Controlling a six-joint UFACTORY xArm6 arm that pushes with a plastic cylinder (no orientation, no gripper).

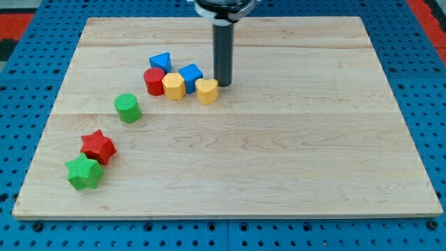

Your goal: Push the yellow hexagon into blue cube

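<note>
Looking at the cluster near the view's top, my tip [224, 84] sits just to the view's right of the yellow heart-like block [206, 90], touching it or nearly so. No jaws on this rig, only the rod, so there is nothing open or shut to report.

The yellow hexagon [173, 86] stands in the middle of the huddle: the red cylinder [154, 81] pressed on its left, the blue cube [191, 75] right against its upper right side. From this angle hexagon and cube look to be in contact already, though I cannot rule out a sliver of gap. Behind them sits 1 more blue block [161, 62], triangular in shape.

My call: the push is at its closing stage, or done. If a gap remains, the next move calls for working round to the hexagon's lower left and nudging it toward the cube, without shoving the heart-like block into the pack.

Well apart on the worktop [293, 160], toward the view's left: a green cylinder [128, 108], a red star [98, 146] and a green star [84, 172], those 2 stars touching.
</note>
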